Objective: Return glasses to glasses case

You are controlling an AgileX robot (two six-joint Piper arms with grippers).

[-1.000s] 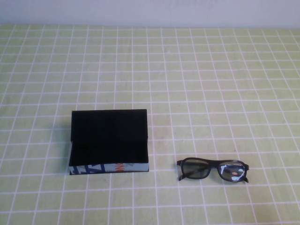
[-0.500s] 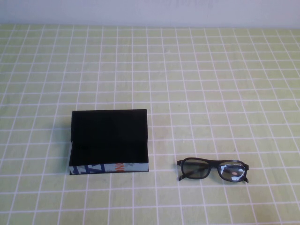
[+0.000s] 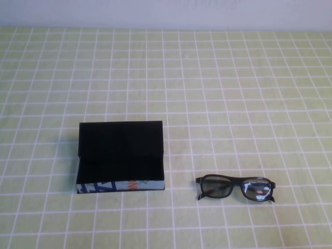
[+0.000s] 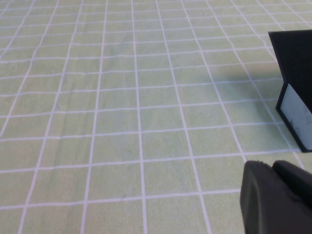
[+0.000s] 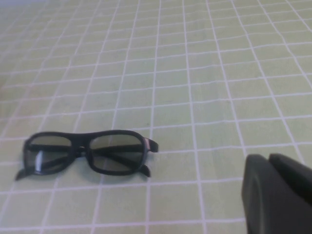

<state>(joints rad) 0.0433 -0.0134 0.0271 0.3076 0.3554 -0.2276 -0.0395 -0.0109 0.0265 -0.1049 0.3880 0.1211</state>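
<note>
The black glasses case (image 3: pixel 121 155) sits left of centre on the table, its white strip with blue and orange print facing the front edge. Its lid looks raised at the back. The black thick-rimmed glasses (image 3: pixel 235 188) lie on the cloth to its right, apart from it. Neither arm shows in the high view. My left gripper (image 4: pixel 272 166) is shut and empty, low over the cloth near one end of the case (image 4: pixel 296 73). My right gripper (image 5: pixel 268 158) is shut and empty, a short way from the glasses (image 5: pixel 114 153).
A green cloth with a white grid (image 3: pixel 218 93) covers the table. A pale wall runs along its far edge.
</note>
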